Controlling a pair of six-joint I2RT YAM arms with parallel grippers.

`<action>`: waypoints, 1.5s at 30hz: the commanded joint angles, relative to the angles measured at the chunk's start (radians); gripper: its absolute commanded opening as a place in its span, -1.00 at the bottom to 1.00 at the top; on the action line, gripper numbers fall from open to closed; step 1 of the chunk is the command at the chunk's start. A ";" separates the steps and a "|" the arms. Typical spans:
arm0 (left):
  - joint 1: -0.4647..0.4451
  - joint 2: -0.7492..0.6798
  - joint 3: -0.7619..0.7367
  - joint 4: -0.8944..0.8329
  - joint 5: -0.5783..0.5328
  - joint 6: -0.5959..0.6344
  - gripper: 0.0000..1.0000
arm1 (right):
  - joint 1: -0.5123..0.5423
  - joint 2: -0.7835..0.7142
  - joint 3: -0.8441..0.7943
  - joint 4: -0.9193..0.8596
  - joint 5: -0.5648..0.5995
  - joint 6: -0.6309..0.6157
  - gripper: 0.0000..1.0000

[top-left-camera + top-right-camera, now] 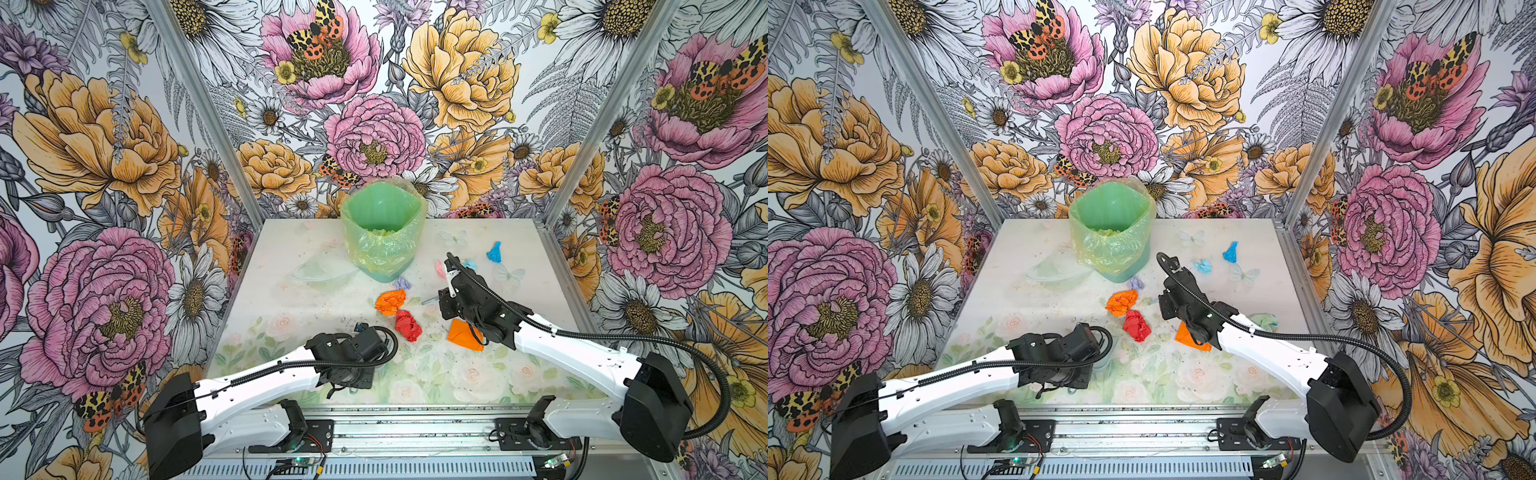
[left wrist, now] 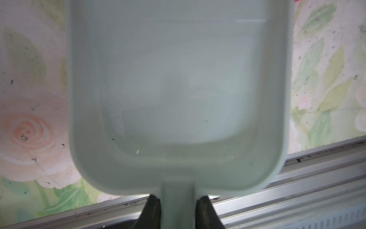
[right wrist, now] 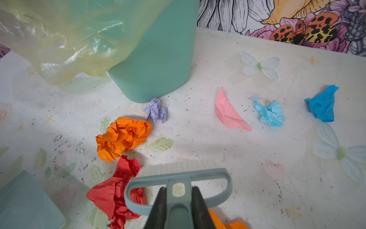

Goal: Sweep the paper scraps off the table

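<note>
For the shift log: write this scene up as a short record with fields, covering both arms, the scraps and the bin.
left gripper: shut on the dustpan, no scraps in it
right gripper: shut on the brush, bristles beside the red scrap
scraps on the table: orange ball, red scrap, lilac scrap, pink scrap, pale blue scrap, blue scrap, flat orange piece
bin: upright, bag-lined, lilac scrap at its foot

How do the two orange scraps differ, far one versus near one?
The far orange scrap is balled and crumpled; the near orange scrap is flatter, angular. The far one lies fully exposed; the near one is partly covered by the right arm. Both rest on the table.
</note>
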 commanded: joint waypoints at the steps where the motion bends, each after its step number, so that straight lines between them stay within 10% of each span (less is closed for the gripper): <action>1: -0.028 0.042 0.028 -0.006 0.004 0.010 -0.70 | 0.003 -0.006 0.020 -0.003 0.029 0.000 -1.00; 45: -0.066 0.302 0.151 0.084 -0.014 0.148 -0.72 | 0.125 0.052 -0.057 -0.015 -0.269 -0.036 -1.00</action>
